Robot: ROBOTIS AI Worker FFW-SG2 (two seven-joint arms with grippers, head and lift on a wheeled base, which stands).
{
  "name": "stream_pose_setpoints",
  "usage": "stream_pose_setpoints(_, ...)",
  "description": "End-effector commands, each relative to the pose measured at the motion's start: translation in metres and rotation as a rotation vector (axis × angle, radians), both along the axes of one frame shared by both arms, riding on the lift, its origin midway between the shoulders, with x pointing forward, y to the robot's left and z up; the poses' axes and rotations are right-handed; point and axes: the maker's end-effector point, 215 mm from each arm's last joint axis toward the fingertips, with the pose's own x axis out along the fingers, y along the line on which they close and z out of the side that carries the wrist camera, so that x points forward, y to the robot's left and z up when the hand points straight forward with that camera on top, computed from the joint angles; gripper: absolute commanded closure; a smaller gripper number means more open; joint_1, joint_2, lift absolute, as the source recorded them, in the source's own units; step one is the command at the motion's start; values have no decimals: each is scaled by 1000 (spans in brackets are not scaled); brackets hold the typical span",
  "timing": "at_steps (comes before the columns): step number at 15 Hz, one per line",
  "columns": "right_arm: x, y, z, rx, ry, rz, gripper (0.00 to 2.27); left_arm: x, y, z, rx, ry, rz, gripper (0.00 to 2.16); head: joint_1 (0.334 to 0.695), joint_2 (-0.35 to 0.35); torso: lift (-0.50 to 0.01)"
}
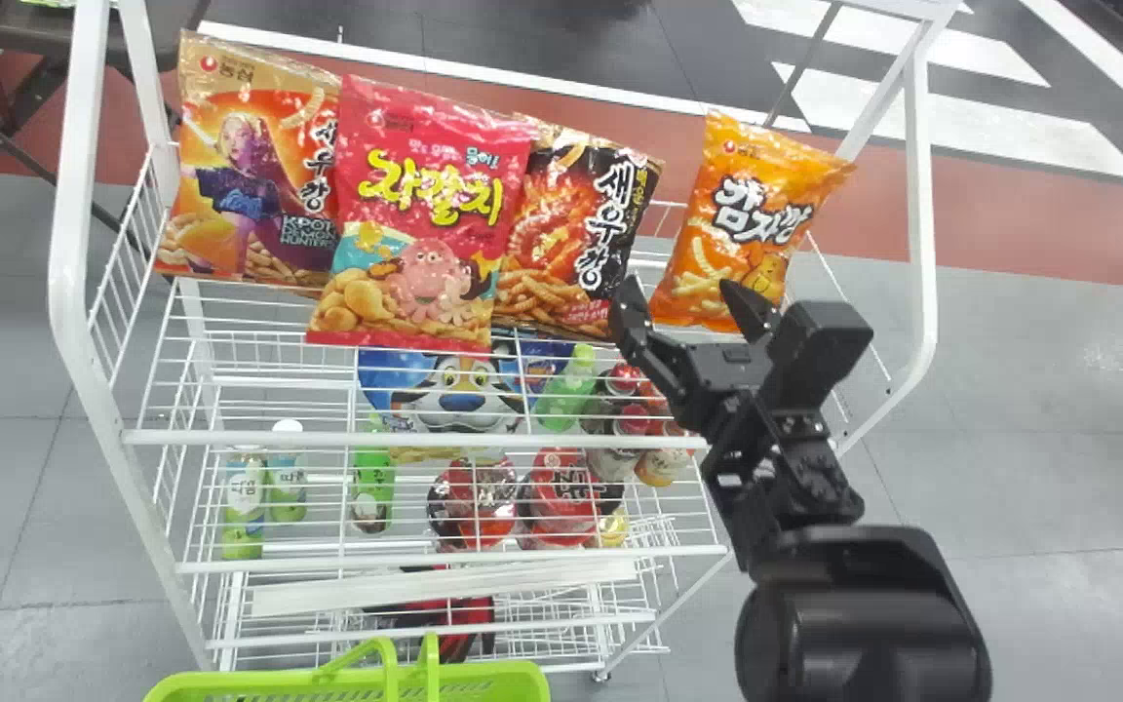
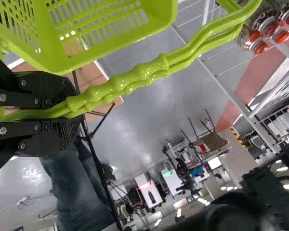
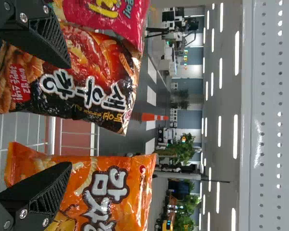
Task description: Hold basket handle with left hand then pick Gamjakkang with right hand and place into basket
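Right of center, right claw (image 1: 678, 286): spread, near Gamjakkang (image 1: 752, 224)
Left claw (image 2: 71, 114): pinching handle (image 2: 144, 73)
Basket (image 1: 508, 675): lime green, lower left

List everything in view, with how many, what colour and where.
Gamjakkang bag: one, orange, top tier, right
Octopus bag: one, pink, top tier, second from left
Leftmost bag: one, tan and orange, top tier
Dark bag: one, black, top tier, third
Tiger bag: one, blue, tier below
Round packs: two, red, lower tier
Bottles: several, some green, some red-capped, lower tiers
Wire rack: one, white, centre
Cone: one, orange, background
Tabletop: one, dark, upper left
Basket: one, lime green, before rack
Left gripper: one, black, closed on basket handle
Right gripper: one, black, open near Gamjakkang bag
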Motion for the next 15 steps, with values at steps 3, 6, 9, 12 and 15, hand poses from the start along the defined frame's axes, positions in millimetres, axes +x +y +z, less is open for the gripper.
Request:
stream_pose_setpoints(3,31,-44,-6,4,26,-75,90,-1,0,0,-1,1,-1,2148,695,-350,-19)
stream_pose_setpoints(6,40,-82,-8,4,38,-135,90,-1,0,0,-1,1,-2,2148,695,-350,-19)
stream_pose_setpoints(9,50,-108,-1,-7,35,-163,90,-1,-1,0,-2,1,-3,2148,695,-350,-19)
stream_pose_setpoints(12,63,-124,-6,7,65,-172,90,0,-1,0,-4,-1,-4,2148,695,-350,-19)
stream_pose_setpoints(15,70,-121,-13,-6,86,-168,90,-1,-1,1,-4,1,-7,2148,695,-350,-19)
